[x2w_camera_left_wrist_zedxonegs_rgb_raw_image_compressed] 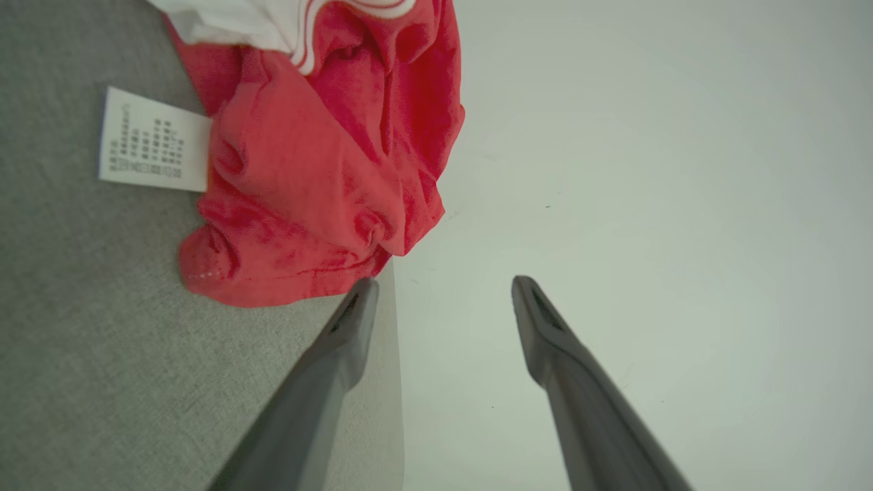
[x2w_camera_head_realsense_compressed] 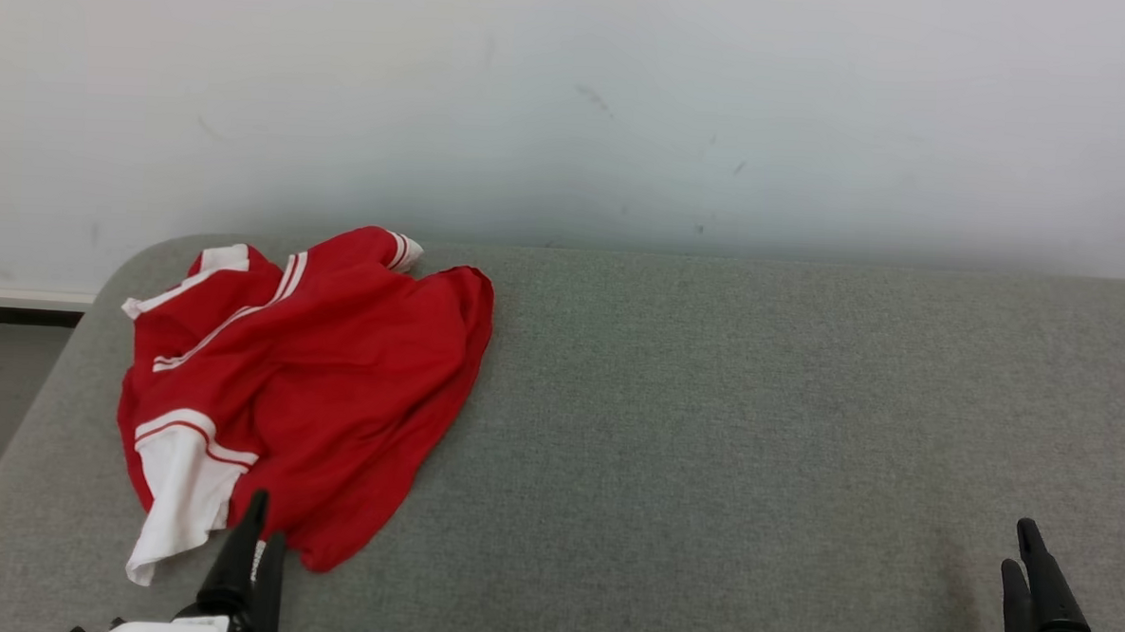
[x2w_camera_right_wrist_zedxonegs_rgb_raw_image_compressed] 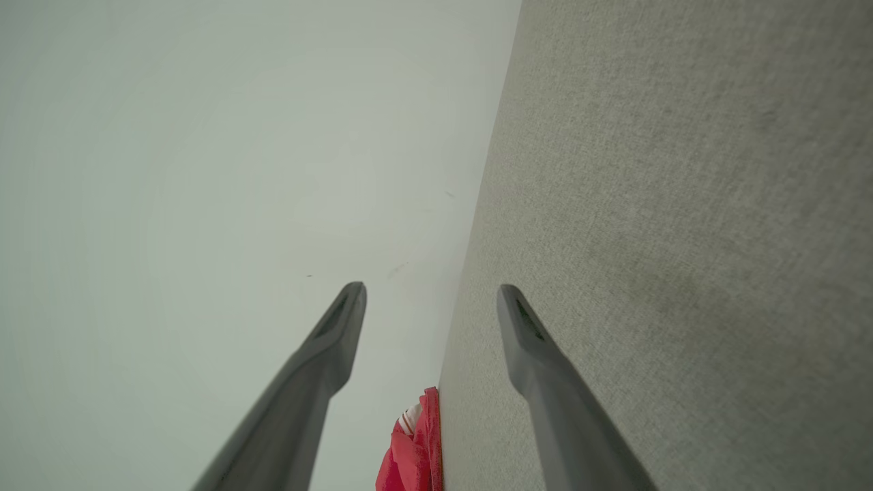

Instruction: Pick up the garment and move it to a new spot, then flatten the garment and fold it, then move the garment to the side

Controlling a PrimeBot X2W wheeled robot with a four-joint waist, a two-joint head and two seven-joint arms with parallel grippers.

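Nearest in, the left gripper (x2w_camera_head_realsense_compressed: pixel 263 531) is seen at the near hem of the garment (x2w_camera_head_realsense_compressed: pixel 332 372), its two long dark fingers spread wide with nothing between them. In the left wrist view one fingertip is placed just beside the crumpled red edge (x2w_camera_left_wrist_zedxonegs_rgb_raw_image_compressed: pixel 320 157); whether cloth is touched cannot be told. The right gripper (x2w_camera_head_realsense_compressed: pixel 1018 547) is parked well apart from the garment, off to its right, with its fingers likewise held open and empty over bare covering.

The first step is judged to be in hand: the pick-up has not yet been made, and nothing has been flattened or folded. A short advance of the left fingers onto the near hem is called for next, then a pinch through a thick fold so that more than one thin layer is caught.

The garment itself is given as a soft, thin red jersey, heaped and creased, with white stripes and a white sleeve panel (x2w_camera_head_realsense_compressed: pixel 180 489) at its near left. A printed white care label (x2w_camera_left_wrist_zedxonegs_rgb_raw_image_compressed: pixel 153 140) is turned out flat beside it.

Under the garment, a grey felt-like table top (x2w_camera_head_realsense_compressed: pixel 758 410) with a rounded corner is spread out. Behind the garment, a pale, faintly scuffed wall (x2w_camera_head_realsense_compressed: pixel 572 98) is met.
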